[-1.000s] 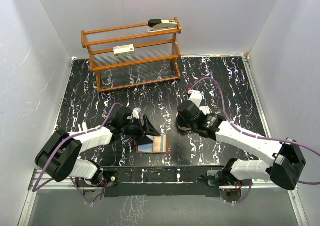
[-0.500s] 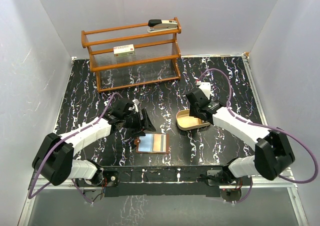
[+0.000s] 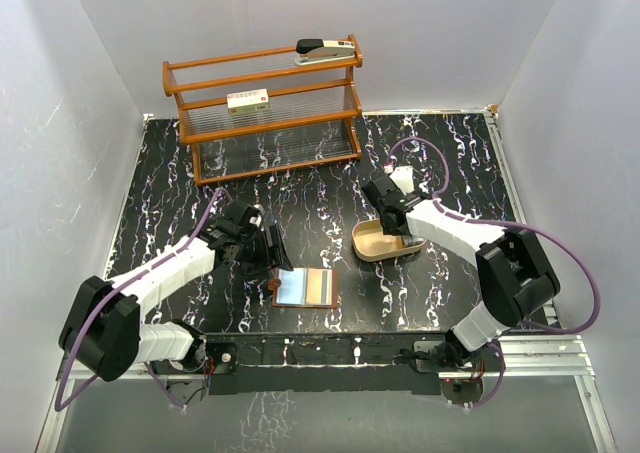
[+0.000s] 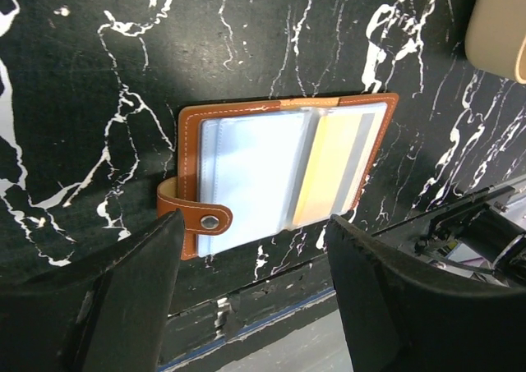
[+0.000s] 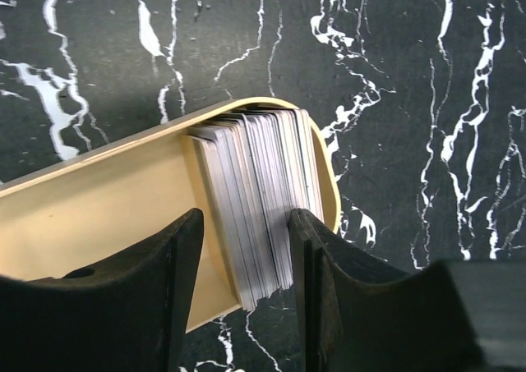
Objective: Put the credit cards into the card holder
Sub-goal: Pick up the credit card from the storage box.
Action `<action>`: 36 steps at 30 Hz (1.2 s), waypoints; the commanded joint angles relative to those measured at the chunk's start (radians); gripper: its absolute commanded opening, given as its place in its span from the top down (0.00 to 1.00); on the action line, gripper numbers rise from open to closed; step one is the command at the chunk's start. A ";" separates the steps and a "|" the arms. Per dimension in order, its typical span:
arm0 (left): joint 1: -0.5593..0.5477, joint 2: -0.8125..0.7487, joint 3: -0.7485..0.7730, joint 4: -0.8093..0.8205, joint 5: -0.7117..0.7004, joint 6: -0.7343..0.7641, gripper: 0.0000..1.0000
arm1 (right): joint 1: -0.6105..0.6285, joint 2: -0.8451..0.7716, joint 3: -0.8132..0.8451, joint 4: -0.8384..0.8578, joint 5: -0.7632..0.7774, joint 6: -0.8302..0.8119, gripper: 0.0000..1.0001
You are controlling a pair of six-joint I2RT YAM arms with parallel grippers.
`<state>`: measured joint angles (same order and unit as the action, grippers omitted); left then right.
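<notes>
The card holder (image 4: 283, 171) lies open on the black marbled table, its snap tab (image 4: 197, 216) at the left and a yellowish card in its right sleeve. From above, the card holder (image 3: 305, 287) sits near the front edge. My left gripper (image 4: 255, 306) hovers open and empty just off its far left corner, and the left gripper (image 3: 272, 253) is to its upper left in the top view. The credit cards (image 5: 255, 199) stand on edge as a stack at one end of a tan tray (image 5: 99, 216). My right gripper (image 5: 246, 232) is open above that stack, its jaws either side.
The tan tray (image 3: 390, 243) sits right of centre, and its corner (image 4: 501, 19) also shows in the left wrist view. A wooden rack (image 3: 262, 108) stands at the back, holding a stapler (image 3: 325, 48) and a white box with a red label (image 3: 248, 100). White walls enclose the table.
The right arm has come down over the card stack in the tray, and its jaws have widened. The left gripper has drawn a little left, away from the card holder.
</notes>
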<state>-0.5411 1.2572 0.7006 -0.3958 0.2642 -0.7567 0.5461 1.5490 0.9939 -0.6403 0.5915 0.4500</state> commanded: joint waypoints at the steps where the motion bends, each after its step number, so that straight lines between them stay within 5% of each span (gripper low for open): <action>1: 0.012 0.008 -0.015 -0.042 -0.025 0.019 0.32 | -0.009 0.029 0.063 -0.010 0.095 -0.020 0.56; 36: 0.018 0.025 -0.113 0.019 0.021 -0.003 0.34 | -0.014 0.000 0.098 -0.009 0.123 -0.074 0.93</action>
<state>-0.5312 1.2873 0.6056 -0.3851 0.2478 -0.7498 0.5400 1.5940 1.0302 -0.6628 0.6785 0.3954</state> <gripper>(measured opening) 0.672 0.100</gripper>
